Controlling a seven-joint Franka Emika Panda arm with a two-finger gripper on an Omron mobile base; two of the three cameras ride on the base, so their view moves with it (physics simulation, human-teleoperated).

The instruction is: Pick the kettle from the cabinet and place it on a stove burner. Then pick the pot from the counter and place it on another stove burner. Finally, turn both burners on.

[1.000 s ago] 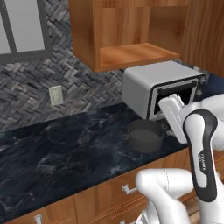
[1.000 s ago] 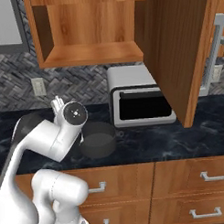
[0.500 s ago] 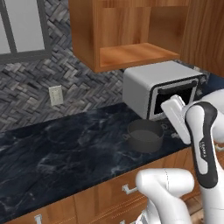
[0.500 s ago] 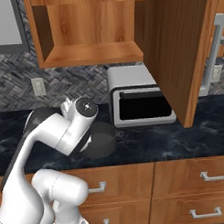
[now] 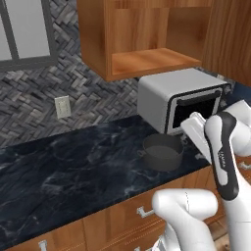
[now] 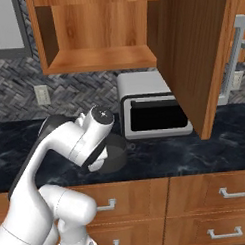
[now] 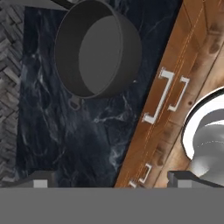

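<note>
Pot (image 5: 163, 151): dark grey, round, low, without lid. It is set on the black marble table (image 5: 73, 166), just in front of a white toaster oven (image 5: 179, 100). In the right base view the pot (image 6: 117, 149) is largely hidden behind the white arm, and only its right part is seen. In the hand view the pot (image 7: 98, 48) is seen whole from above, with one small loop handle at its lower edge; the second handle cannot be made out.

Claw (image 7: 113, 180): the two tips are seen at the bottom edge of the hand view, spread wide apart, with nothing held between them. It is kept well apart from the pot, over the table edge and the brown drawers (image 7: 175, 94).

Cabinet (image 5: 147, 39): brown wood, with an open shelf niche; its top is cut off.
</note>
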